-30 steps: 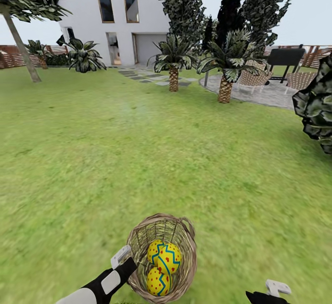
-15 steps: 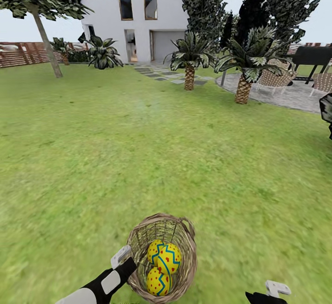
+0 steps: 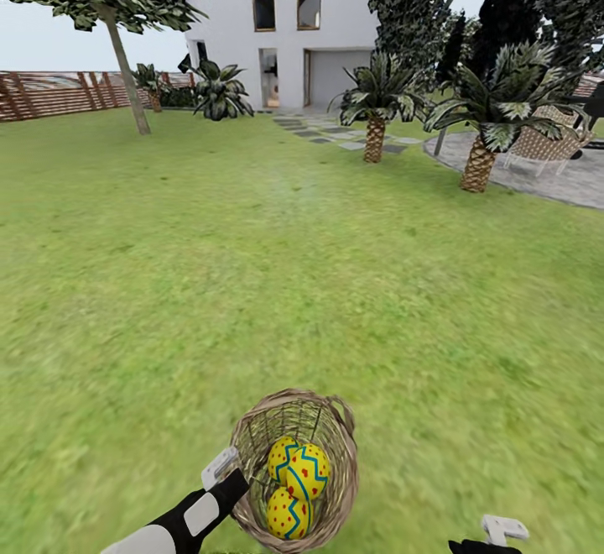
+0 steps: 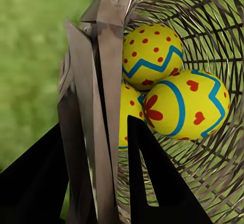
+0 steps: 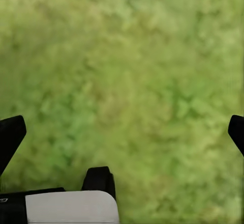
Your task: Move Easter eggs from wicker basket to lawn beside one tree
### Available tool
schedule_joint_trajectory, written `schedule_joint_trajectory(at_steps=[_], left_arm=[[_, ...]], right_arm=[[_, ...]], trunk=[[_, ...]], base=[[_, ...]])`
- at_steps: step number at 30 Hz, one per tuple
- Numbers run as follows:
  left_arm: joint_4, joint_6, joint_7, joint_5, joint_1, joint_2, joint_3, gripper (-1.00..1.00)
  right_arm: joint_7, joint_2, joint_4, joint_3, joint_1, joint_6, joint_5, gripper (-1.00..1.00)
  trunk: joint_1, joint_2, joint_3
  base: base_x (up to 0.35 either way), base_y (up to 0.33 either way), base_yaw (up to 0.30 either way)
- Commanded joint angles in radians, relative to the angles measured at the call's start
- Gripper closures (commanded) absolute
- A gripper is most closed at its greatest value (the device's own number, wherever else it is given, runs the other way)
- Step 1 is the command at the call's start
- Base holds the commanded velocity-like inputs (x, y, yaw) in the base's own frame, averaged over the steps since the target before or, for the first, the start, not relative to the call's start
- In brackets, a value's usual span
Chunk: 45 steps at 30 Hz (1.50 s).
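— Beyond both sets of jaws, what spreads out?
— Far ahead lies the lawn (image 3: 252, 269), running up to a white house (image 3: 285, 25), a brown slat fence (image 3: 50, 92) and grey paving (image 3: 554, 172). Well ahead of the left jaws stands the tree (image 3: 126, 59), its pale trunk leaning under a green-and-white canopy. Two short palms (image 3: 375, 117) stand well ahead of the right jaws.

— And close to the jaws?
— The wicker basket (image 3: 335, 445) sits right at the left gripper (image 3: 220, 468), its rim against the jaw tips. In the left wrist view the left gripper (image 4: 114, 127) is clenched on the rim of the wicker basket (image 4: 96, 56), one finger (image 4: 152, 178) inside the weave and the other outside.

— Where are the eggs?
— The three Easter eggs (image 3: 295, 483) lie inside the basket, touching one another, just beyond the inner finger. Seen from the left wrist, the three Easter eggs (image 4: 178, 96) are bunched against the weave.

— And the other side?
— The right gripper (image 3: 502, 529) hangs beside the basket, apart from it. Its jaws are spread wide over the lawn (image 5: 132, 81), grasping nothing.
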Motion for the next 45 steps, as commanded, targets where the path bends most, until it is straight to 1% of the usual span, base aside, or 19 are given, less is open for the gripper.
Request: schedule_joint_trajectory(at_steps=[1, 5, 16, 19, 20, 22, 24, 43, 45], left_arm=[[-0.002, 0.003, -0.003, 0.011, 0.000, 0.000, 0.001, 1.00], [-0.002, 0.003, -0.003, 0.011, 0.000, 0.000, 0.001, 1.00], [0.000, 0.003, -0.003, 0.011, 0.000, 0.001, 0.001, 1.00], [0.001, 0.001, -0.003, 0.011, 0.000, 0.001, 0.001, 1.00], [0.001, 0.001, -0.003, 0.011, 0.000, 0.001, 0.001, 1.00], [0.001, 0.001, -0.003, 0.011, 0.000, 0.000, 0.001, 1.00], [0.002, 0.001, -0.003, 0.011, 0.000, 0.000, 0.001, 1.00], [0.000, 0.001, -0.003, 0.011, 0.000, 0.003, 0.004, 1.00], [0.000, 0.001, -0.003, 0.011, 0.000, 0.003, 0.004, 1.00]], right_arm=[[0.004, 0.000, 0.011, -0.009, 0.001, -0.002, 0.013, -1.00], [0.003, 0.000, 0.016, -0.008, 0.001, -0.013, 0.014, -1.00], [0.002, 0.000, 0.017, -0.006, 0.001, -0.013, 0.014, -1.00], [-0.012, 0.000, 0.025, -0.005, 0.001, -0.014, 0.016, -1.00], [-0.016, 0.000, 0.027, -0.005, 0.001, -0.015, 0.024, -1.00], [-0.018, 0.000, 0.028, -0.006, 0.001, -0.018, 0.071, -1.00], [-0.019, 0.001, 0.029, -0.006, 0.001, -0.032, 0.091, -1.00], [-0.020, 0.001, 0.030, -0.006, 0.001, -0.038, 0.093, -1.00], [-0.029, 0.001, 0.030, -0.006, 0.001, -0.038, 0.093, -1.00]], trunk=[[-0.004, 0.007, 0.001], [-0.019, 0.035, 0.010], [-0.061, 0.112, 0.033], [-0.073, 0.133, 0.040], [-0.077, 0.140, 0.042], [-0.084, 0.154, 0.046], [-0.092, 0.168, 0.051], [-0.165, 0.301, 0.091], [-0.173, 0.315, 0.095]], base=[[0.000, 0.000, 0.223], [0.000, 0.000, 0.223], [0.000, 0.000, 0.223], [0.000, 0.000, 0.223], [0.000, 0.000, 0.223], [0.000, 0.000, 0.223], [0.000, 0.000, 0.223], [0.000, 0.000, 0.223], [0.000, 0.000, 0.223]])
